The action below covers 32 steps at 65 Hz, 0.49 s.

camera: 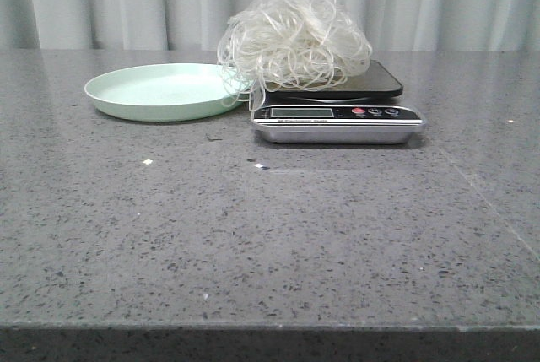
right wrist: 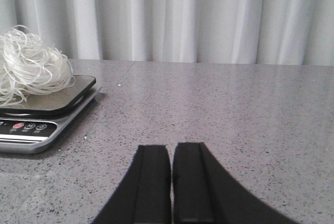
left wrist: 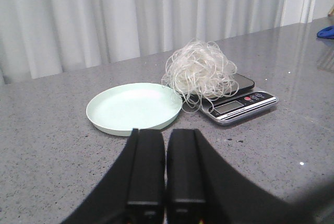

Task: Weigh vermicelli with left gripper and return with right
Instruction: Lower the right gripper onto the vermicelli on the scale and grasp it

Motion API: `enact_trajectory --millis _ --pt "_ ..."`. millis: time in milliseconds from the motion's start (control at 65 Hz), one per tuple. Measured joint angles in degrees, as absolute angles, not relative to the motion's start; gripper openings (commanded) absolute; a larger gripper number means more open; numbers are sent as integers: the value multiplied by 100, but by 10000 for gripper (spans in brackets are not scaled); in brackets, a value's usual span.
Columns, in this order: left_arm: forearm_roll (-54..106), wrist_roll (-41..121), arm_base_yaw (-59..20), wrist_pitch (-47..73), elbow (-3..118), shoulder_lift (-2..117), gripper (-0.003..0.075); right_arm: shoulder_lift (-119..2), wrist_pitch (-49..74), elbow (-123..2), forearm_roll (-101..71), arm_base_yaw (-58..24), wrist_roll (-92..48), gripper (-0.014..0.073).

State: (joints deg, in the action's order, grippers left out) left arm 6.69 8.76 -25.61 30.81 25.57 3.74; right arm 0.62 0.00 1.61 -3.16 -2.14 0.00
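**A:** Since the vermicelli sits on the scale with strands spilling toward the plate just beside it, couldn't a grab snag?

**B:** Yep. Both claws, left gripper and right gripper, are pressed together, holding nothing, well back from the scale. A shallow pinch by the right 1 probably drops loose strands or drags the scale.

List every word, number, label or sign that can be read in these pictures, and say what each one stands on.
None can be read.
Scale display: a pale window on the front panel, its digits too small and blurred to read.
Scale front panel: small print under the display and marks on the red and dark buttons, all too small to read.
Vermicelli, plate, table: no text.
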Motion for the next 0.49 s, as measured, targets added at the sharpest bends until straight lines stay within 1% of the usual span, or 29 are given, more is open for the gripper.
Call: enact_trajectory --millis 262,400,492 --pt "671 876 -2561 3059 2494 374 127 62 0 161 -316 -214 0 191" --pt "671 876 -2561 3059 2494 374 127 62 -579 161 -440 -214 0 191" --pt "682 876 -2561 3047 2494 374 127 62 -599 -97 -564 -214 0 191"
